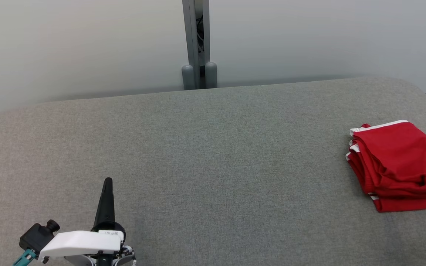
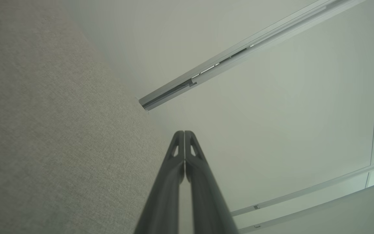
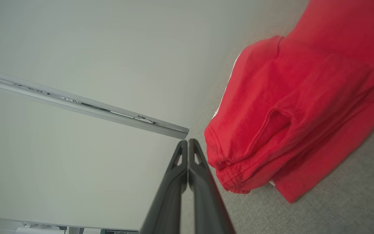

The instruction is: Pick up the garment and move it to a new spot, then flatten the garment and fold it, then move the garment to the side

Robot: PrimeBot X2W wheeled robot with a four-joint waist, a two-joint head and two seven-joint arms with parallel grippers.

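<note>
garment [image 1: 398, 162]: red, folded | left end effector [image 2: 184, 132], right end effector [image 3: 187, 140]: clenched, empty | label [image 1: 111, 232] illegible

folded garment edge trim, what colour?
White trim on the red garment, along its folded edges. Best seen in the head view.

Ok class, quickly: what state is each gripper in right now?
Left gripper: closed, holding nothing.
Right gripper: closed, holding nothing, beside the red garment.
</note>
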